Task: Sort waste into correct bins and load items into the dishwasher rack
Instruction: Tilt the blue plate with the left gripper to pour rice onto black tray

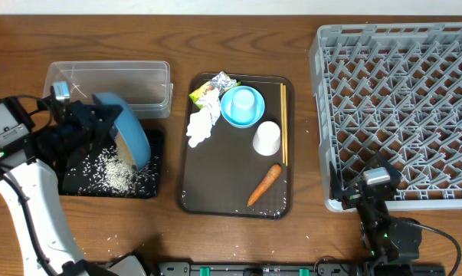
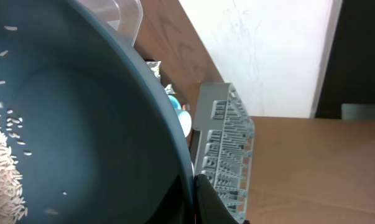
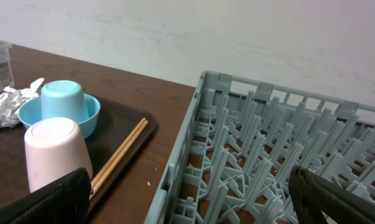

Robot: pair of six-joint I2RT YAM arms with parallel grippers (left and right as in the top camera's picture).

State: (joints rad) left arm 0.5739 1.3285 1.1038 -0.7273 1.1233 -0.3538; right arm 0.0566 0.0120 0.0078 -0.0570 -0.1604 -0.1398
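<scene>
My left gripper [image 1: 104,119] is shut on the rim of the dark blue plate [image 1: 132,136], which is tilted steeply over the black tray [image 1: 155,188]. White rice [image 1: 108,172] lies on that tray, and more rice [image 2: 4,180] clings inside the plate [image 2: 81,124]. The brown serving tray [image 1: 223,198] carries a snack wrapper [image 1: 211,87], a tissue [image 1: 202,126], a light blue cup [image 1: 244,100] upside down in a light blue bowl [image 1: 229,115], a white cup [image 1: 267,139], chopsticks [image 1: 283,123] and a carrot [image 1: 264,185]. My right gripper [image 1: 368,188] stands open at the front left corner of the grey rack [image 1: 399,100].
The clear tub [image 1: 139,80] stands behind the black tray, close to the tilted plate. In the right wrist view the rack's wall [image 3: 175,168] runs between my fingers, with the chopsticks [image 3: 122,155] and white cup [image 3: 53,152] to its left.
</scene>
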